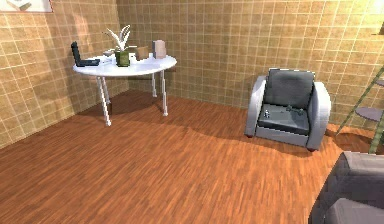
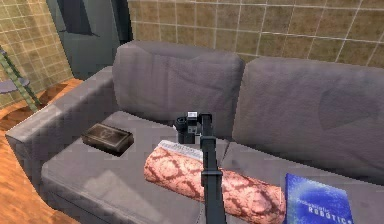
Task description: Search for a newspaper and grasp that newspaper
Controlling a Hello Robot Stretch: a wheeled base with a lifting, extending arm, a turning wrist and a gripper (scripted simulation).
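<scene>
On grey sofa [image 2: 300,110] seat: dark box [image 2: 108,138] lying near armrest; patterned bolster [image 2: 235,190] lying mid-seat; blue book [image 2: 318,200] beside it; grey folded sheet [image 2: 172,149] resting at bolster's end, by gripper [image 2: 185,130]; gripper's hold: cannot tell.

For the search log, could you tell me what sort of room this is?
Most likely a living room: a grey sofa, a grey armchair and a round white table bearing a potted plant.
</scene>
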